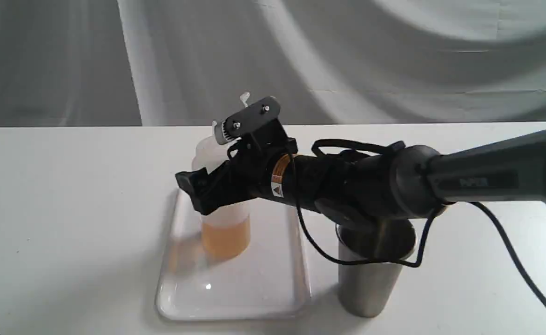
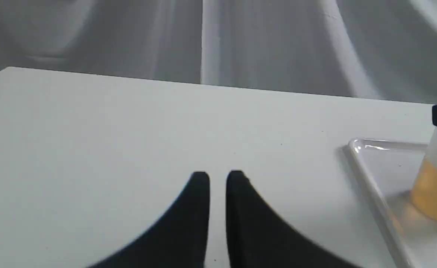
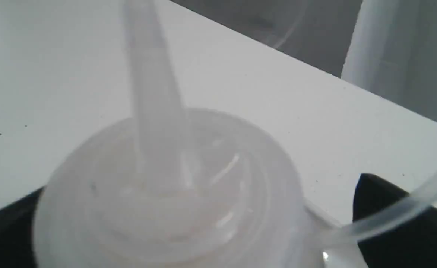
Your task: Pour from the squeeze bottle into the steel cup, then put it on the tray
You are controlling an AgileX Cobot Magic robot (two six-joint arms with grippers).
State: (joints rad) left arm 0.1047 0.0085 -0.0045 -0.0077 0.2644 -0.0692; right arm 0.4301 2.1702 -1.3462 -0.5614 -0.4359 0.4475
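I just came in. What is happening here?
The right gripper, reaching across, sits around the translucent whitish plastic squeeze bottle with amber liquid, which stands upright on the flat white glossy tray. It is open and does not grip the bottle. The plain brushed-metal steel cup stands on the white table beside the tray. The left gripper hangs nearly shut and empty over the table.

Right hand point(image 1: 200, 179) reaches leftward, wide open; left hand point(image 2: 217, 178) nearly closed.

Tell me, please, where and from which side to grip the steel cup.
The steel cup stands upright, narrowing downward, so probably clasp its upper wall from the side nearest the exterior camera; the right arm overhangs its mouth and the tray flanks it.
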